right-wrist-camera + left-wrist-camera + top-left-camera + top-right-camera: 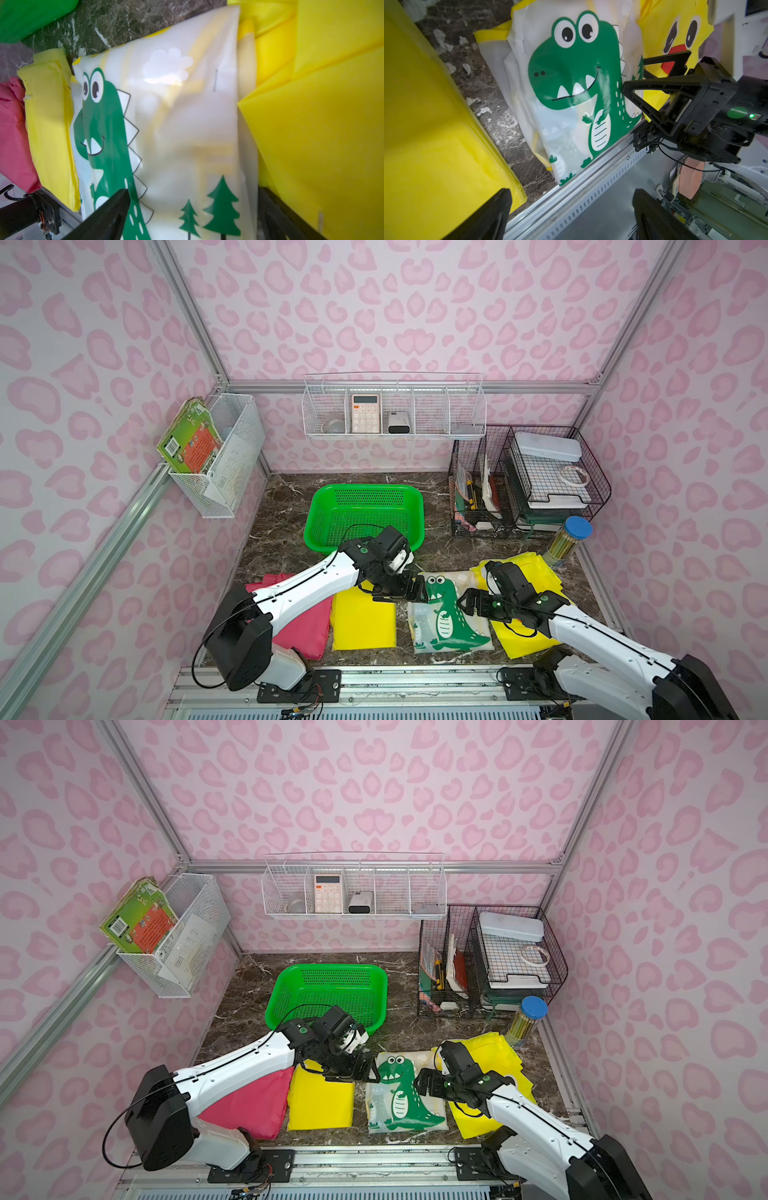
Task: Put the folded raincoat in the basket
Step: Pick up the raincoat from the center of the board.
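A folded white raincoat with a green dinosaur print lies flat near the table's front, between two yellow ones. The bright green basket stands behind it, with nothing inside. My left gripper hangs open over the dinosaur raincoat's far left corner, holding nothing. My right gripper is open at the raincoat's right edge. Its jaws straddle the tree print; contact cannot be told.
A pink folded raincoat and a plain yellow one lie to the left. A yellow duck-face raincoat lies under the right arm. A pencil jar and black wire rack stand at the back right. White wire baskets hang on the walls.
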